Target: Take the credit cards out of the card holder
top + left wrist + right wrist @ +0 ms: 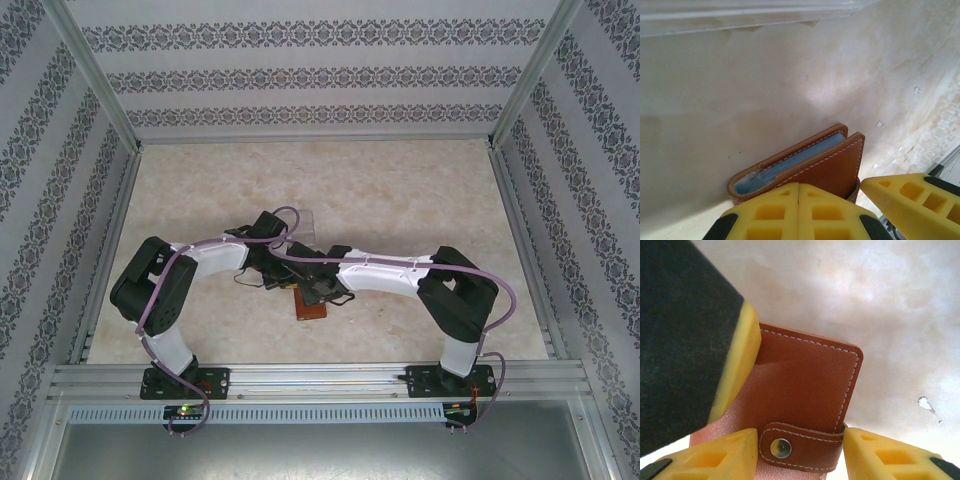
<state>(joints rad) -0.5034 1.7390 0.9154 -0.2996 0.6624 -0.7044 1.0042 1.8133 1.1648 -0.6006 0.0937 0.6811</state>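
both arms meeting over the holder

the holder (311,306) (810,162) (805,380) is lying on the desk (400,200) near its middle, folded but gaping slightly, grey-blue lining showing. the left gripper (799,189) is hanging at its near edge with jaws nearly shut, most likely pinching that edge. the right gripper (800,436) is standing with jaws apart, straddling the strap tab (807,450).

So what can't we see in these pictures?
1. Credit cards: in the left wrist view, the card holder's folded covers hide all but blue pocket edges.
2. Card holder, top view: mostly covered by both arms.
3. Right gripper, right wrist view: the bottom edge cuts off its fingers, so whether it pinches the strap is unclear.
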